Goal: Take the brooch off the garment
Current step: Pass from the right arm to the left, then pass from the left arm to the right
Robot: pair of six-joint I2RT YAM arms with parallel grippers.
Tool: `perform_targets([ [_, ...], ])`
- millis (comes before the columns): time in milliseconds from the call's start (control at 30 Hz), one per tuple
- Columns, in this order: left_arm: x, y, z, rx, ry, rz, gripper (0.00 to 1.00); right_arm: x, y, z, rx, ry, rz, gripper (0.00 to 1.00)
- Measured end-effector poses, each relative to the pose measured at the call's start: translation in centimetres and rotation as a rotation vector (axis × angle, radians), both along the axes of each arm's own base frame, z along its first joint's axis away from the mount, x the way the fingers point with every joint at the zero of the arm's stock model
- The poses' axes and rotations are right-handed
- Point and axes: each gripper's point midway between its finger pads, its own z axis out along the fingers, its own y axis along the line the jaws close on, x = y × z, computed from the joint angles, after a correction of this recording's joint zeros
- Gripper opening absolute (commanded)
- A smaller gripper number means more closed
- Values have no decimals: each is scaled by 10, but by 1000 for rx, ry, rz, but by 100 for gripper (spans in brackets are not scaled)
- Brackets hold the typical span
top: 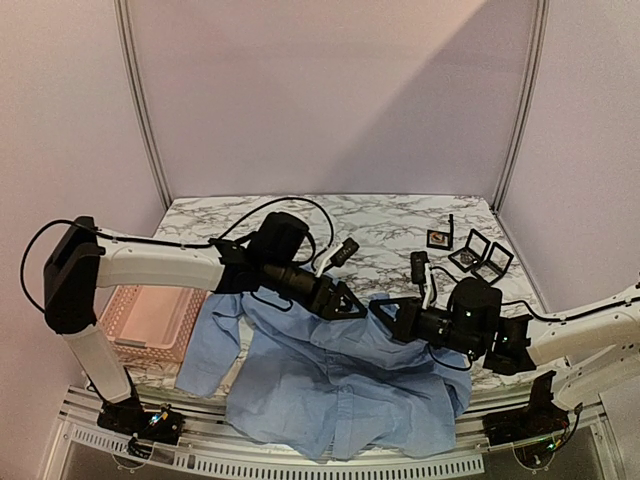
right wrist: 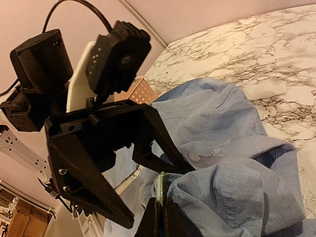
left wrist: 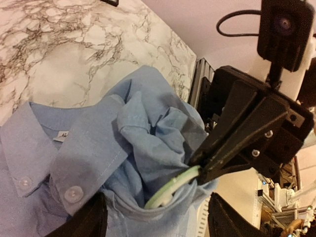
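The light blue shirt lies crumpled at the table's near edge, collar and buttons showing in the left wrist view. A pale green ring-shaped brooch sticks out of a bunched fold of it. My right gripper is shut on the brooch's edge; it also shows from the left wrist and from above. My left gripper is open, its wide-spread fingers standing on either side of the bunched fabric and the brooch. The brooch is hidden in the top view.
A pink plastic basket stands at the left, partly under the left arm. Small open black boxes and one more sit at the back right of the marble table. The metal frame rail runs along the near edge.
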Motion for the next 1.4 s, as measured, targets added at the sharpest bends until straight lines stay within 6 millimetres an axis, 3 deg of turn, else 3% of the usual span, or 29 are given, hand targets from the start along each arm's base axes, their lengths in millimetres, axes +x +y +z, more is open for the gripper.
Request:
perform_targets([
  [367, -15, -6, 0, -99, 106, -52, 18, -3, 7, 4, 56, 2, 42, 0],
  [533, -21, -3, 1, -124, 144, -79, 1, -2, 3, -2, 48, 18, 37, 13],
  [733, -23, -1, -3, -108, 127, -97, 0, -4, -2, -3, 32, 36, 48, 34],
  [833, -25, 1, -8, -78, 114, -112, 0, -8, -6, -2, 12, 49, 65, 39],
  [1233, -41, 5, -11, 0, 44, -209, 0, -29, 6, 25, -40, 56, 254, 28],
  [1400, -49, 7, -11, 11, 29, -238, 0, -33, 15, 23, -53, 70, 317, 25],
])
